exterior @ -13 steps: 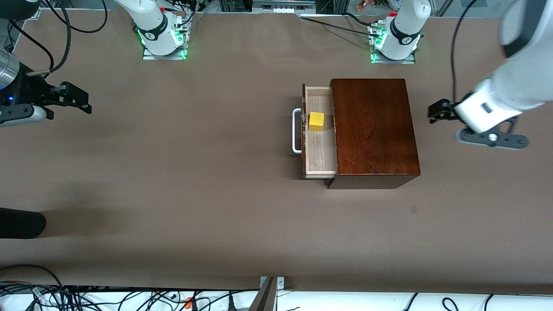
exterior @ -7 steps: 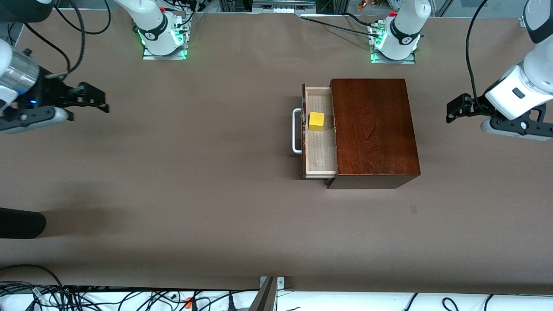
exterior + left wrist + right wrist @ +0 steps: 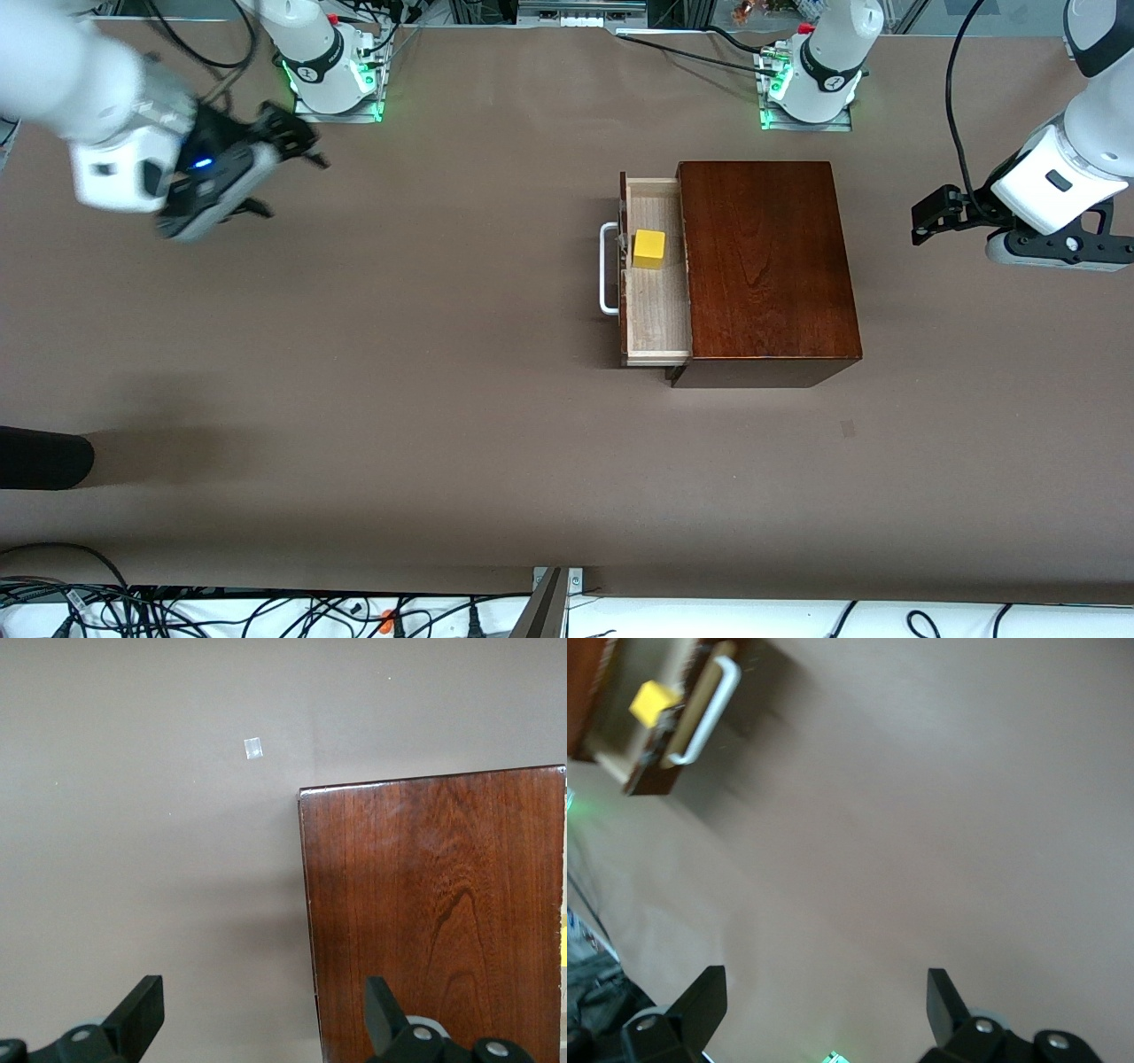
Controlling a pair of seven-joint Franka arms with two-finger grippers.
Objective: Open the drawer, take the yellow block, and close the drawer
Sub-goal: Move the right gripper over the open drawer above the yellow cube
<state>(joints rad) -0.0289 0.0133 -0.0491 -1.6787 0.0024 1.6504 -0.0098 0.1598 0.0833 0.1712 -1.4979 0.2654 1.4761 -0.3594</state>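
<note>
The drawer (image 3: 657,270) stands pulled out of the wooden box (image 3: 766,266), and the yellow block (image 3: 648,249) sits inside it just beside the white handle (image 3: 608,269). Both grippers hang spread and empty over bare table: the left gripper (image 3: 926,217) near the box, the right gripper (image 3: 292,142) well apart from it.

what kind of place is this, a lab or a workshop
Most likely a robotics lab: two arm bases bolted to a brown-covered table, loose cables along its edge, and a staged test prop, a wooden box with a drawer holding a yellow block.
</note>
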